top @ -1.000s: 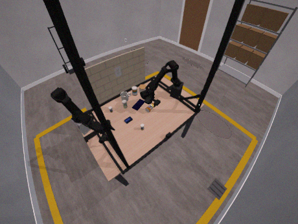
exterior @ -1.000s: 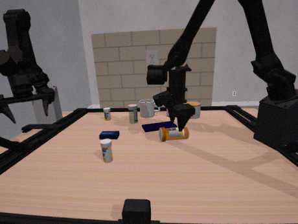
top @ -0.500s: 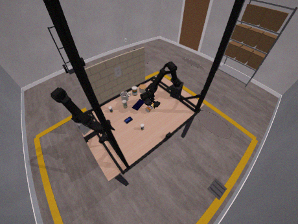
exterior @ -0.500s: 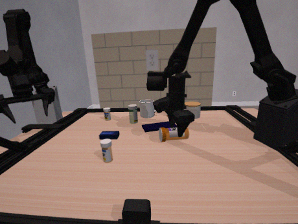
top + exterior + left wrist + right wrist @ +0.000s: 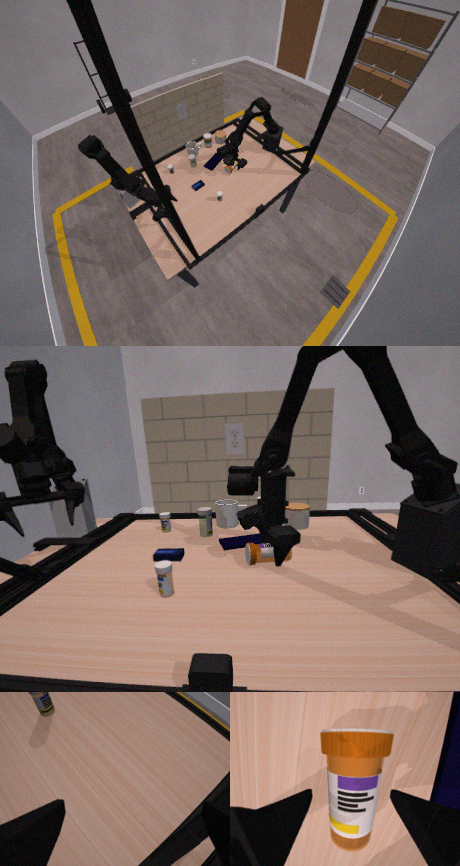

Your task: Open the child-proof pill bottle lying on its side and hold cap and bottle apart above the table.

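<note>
"Where's our pill bottle (image 5: pixel 268 553) (image 5: pixel 354 797)?"
"Right of centre in the exterior view, lying on its side, cap (image 5: pixel 252 553) (image 5: pixel 357 744) on."
"And our grippers?"
"Our right gripper (image 5: pixel 284 558) (image 5: pixel 351 793) is released around it; our left gripper (image 5: pixel 46 530) (image 5: pixel 134 808), far left, is released too."

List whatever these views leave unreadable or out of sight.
- Orange pill bottle's label wording: exterior view, partly behind the black right pincer; right wrist view, only bars.
- White-capped small bottle's cap: left wrist view, cut off by the top edge.
- Wall outlet's slots: top view, too small.
</note>
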